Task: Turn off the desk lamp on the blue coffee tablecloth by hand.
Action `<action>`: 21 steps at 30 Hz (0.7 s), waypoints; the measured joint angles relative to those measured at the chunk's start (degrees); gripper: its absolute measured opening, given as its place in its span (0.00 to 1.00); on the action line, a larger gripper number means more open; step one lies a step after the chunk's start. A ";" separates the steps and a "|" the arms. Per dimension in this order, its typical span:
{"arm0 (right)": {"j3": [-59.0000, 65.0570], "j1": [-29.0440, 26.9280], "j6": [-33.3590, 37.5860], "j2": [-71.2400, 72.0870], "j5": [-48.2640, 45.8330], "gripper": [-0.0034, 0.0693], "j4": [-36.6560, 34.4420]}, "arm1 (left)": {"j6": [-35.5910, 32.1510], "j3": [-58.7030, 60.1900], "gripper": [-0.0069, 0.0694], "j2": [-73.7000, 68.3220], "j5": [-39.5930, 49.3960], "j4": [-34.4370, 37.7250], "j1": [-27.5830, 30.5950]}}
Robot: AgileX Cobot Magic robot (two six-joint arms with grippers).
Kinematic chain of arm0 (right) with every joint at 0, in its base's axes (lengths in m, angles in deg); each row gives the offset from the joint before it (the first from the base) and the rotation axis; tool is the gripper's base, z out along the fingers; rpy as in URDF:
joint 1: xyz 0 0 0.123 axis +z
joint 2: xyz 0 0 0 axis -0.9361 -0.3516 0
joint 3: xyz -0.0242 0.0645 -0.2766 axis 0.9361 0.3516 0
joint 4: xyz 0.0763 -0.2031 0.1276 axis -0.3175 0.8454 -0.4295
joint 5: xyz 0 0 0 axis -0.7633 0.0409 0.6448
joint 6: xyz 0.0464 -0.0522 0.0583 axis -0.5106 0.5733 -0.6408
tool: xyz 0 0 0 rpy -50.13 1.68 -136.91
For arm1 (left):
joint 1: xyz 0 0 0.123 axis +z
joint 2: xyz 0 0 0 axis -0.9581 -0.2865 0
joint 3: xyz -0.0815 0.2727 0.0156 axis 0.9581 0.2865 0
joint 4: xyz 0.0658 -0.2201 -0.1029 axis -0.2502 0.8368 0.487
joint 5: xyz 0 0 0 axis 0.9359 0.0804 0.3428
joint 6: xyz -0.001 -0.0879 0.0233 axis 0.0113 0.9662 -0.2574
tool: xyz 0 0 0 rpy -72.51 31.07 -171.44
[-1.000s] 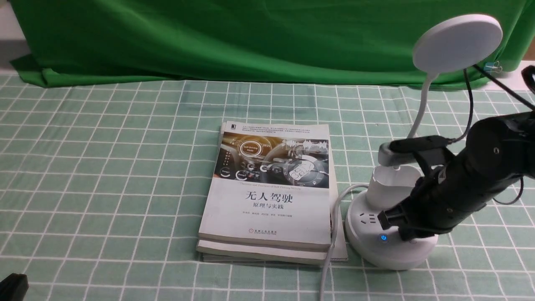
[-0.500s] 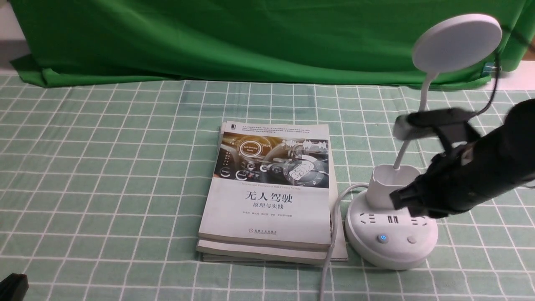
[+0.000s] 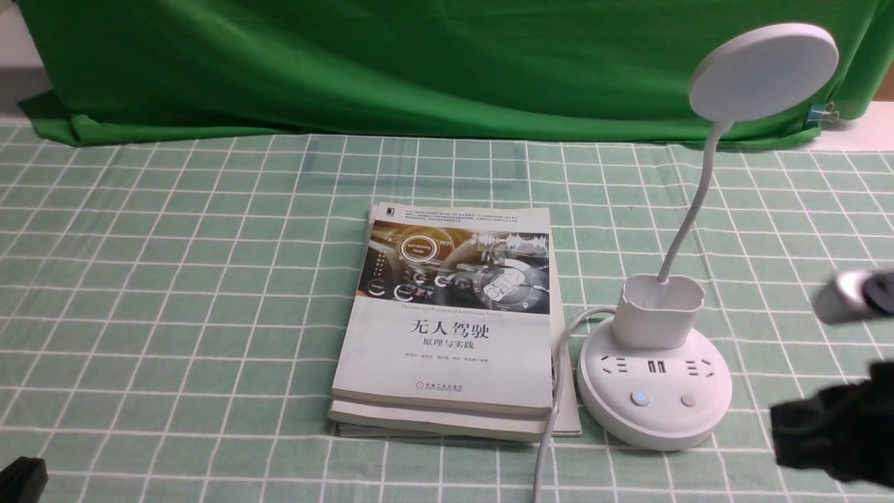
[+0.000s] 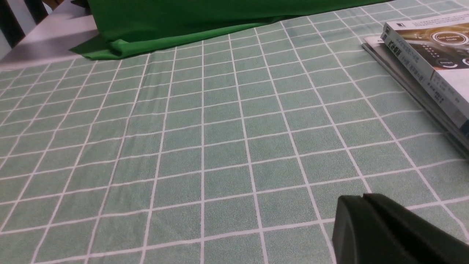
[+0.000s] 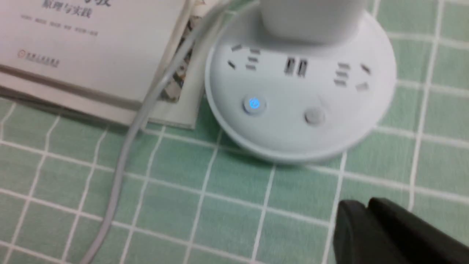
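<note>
Book [image 3: 447, 335] at center frame reads "无人驾驶", "原理与实践", "Self-Driving Mode"; white cord [image 3: 559, 391] crosses its lower right. Desk lamp [image 3: 656, 384], 2 buttons, right side. My right gripper [image 5: 368, 203], lower right, blurred: fingertips together, nothing held. Left gripper [image 4: 361, 198]: tips together.

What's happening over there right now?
Neither arm is handling anything. The desk lamp stands on the grid tablecloth, right of the stacked books. Its disc head looks unlit, though the power button glows blue. The right gripper is off the lamp, near its base; the left gripper hangs well away.
</note>
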 joint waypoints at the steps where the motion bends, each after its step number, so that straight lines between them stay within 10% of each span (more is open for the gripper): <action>1: 0.88 0.00 -0.30 1.63 0.08 0.13 0.00 | 0.00 0.00 0.09 0.00 0.00 0.00 0.00; 13: 2.52 -0.50 -1.02 10.07 3.44 0.14 0.77 | 0.00 0.00 0.09 0.00 0.00 0.00 0.00; 21: 14.23 -10.70 4.26 25.82 15.57 0.08 2.62 | 0.00 0.00 0.09 0.00 0.00 -0.06 0.00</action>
